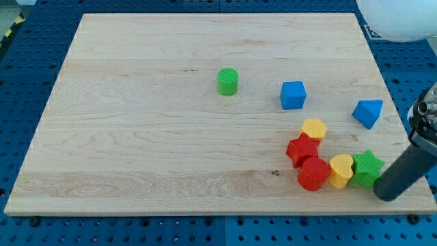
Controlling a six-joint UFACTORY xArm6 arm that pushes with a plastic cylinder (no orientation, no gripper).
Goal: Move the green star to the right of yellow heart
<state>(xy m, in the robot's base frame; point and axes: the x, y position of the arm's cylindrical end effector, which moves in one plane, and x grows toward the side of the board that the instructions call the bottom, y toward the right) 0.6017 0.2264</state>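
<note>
This looks like a robotics lab or test bench. A pale wooden worktop lies on a blue metal base plate drilled with a regular grid of holes, the kind used for bolting down fixtures. A strip of yellow and black hazard marking shows at the view's top left. Small plastic blocks in plain colours, such as a green cylinder and a blue cube, sit on the board like test pieces.
</note>
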